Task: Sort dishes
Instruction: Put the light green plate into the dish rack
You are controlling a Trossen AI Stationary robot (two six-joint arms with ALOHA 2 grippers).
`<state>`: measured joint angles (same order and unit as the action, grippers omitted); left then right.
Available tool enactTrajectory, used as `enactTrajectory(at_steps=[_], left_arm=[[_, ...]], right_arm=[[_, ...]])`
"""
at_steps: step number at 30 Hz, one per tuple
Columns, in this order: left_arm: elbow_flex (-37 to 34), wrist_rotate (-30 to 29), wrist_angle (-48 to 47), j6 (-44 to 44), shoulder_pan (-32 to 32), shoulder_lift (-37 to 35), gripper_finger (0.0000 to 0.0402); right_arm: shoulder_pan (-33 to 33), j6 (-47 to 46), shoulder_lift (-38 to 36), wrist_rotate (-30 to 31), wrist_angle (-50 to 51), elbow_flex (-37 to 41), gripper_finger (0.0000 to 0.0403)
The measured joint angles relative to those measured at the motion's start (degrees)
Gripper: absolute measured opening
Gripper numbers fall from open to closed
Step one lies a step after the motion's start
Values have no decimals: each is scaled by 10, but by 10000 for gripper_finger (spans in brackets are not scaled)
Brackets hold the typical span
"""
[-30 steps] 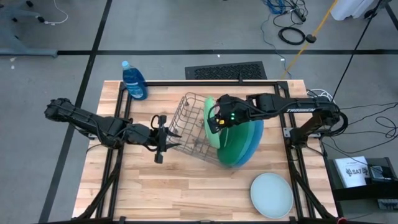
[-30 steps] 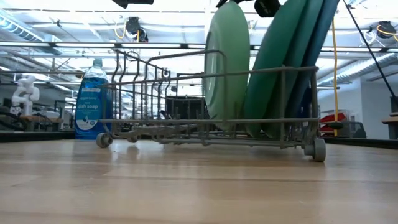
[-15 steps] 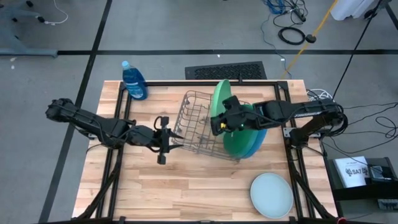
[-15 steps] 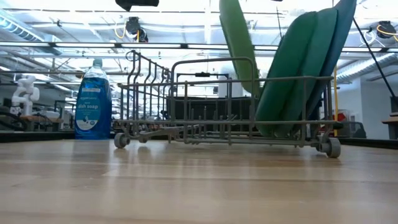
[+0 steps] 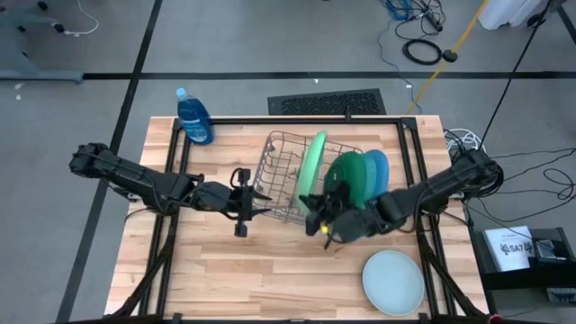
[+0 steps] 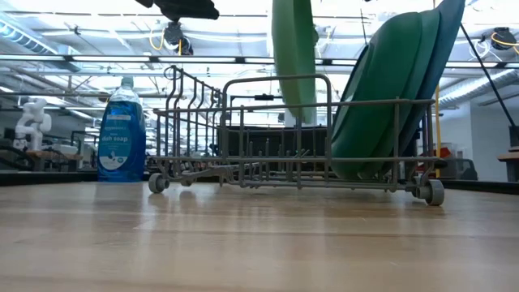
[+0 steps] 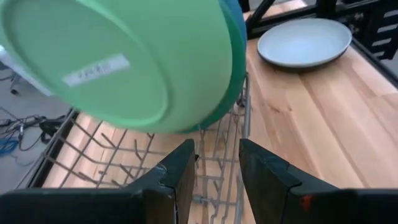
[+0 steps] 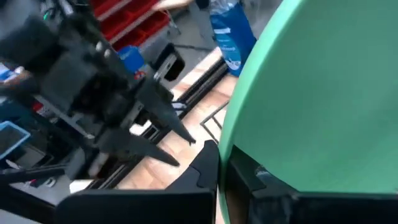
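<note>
A grey wire rack [image 5: 281,175] stands on its small wheels on the wooden table. A dark green plate [image 5: 346,175], a teal one and a blue plate [image 5: 378,166] lean on edge at the rack's right end [image 6: 389,89]. My right gripper [image 5: 310,207] is shut on a light green plate [image 5: 313,166], which it holds on edge over the rack's middle [image 6: 292,49]. My left gripper [image 5: 258,200] is at the rack's left end, its fingers [image 7: 183,171] partly apart and empty, well above the rack. A pale mint plate [image 5: 393,281] lies flat at the table's near right. My left gripper reaches level from the table's left and has nothing between its fingers; the rack is well below them. The rack stands on the table. My right gripper pinches the light green plate's rim [image 8: 235,152] at its near side, between both fingers. The fingers come from the table's near right, nearly level. The plate stands upright on edge, lifted clear of the rack's floor.
A blue dish soap bottle [image 5: 193,117] stands at the table's far left corner. The black frame rails [image 5: 171,225] run along both sides of the table. Bare wood lies in front of the rack.
My right gripper has swung toward the table's near edge and turned, taking the light green plate with it. The plate has risen out of its place beside the dark green plate and now hangs edge-on over the rack's middle. The rack and my left gripper have shifted slightly right.
</note>
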<state>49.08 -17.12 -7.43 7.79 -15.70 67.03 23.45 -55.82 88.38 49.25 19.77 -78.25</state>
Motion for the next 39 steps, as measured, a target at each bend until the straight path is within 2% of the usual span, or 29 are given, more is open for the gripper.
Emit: enactTrajectory(at_steps=[4,11,19,25,34,39], left_arm=[[0,8,7,0,0,0,127],[0,10,8,0,0,-1,127],[0,10,9,1,0,-1,127],[0,10,9,1,0,-1,127],[0,11,7,3,0,-1,127],[0,22,9,5,0,-1,127]], right_arm=[[30,52,-3,46,-107,81,0],[42,92,-21,48,-203,165,0],[52,86,-24,56,-224,204,0],[59,168,-24,61,-272,204,0],[75,199,-24,48,-202,204,0],[78,179,-24,47,-145,204,0]])
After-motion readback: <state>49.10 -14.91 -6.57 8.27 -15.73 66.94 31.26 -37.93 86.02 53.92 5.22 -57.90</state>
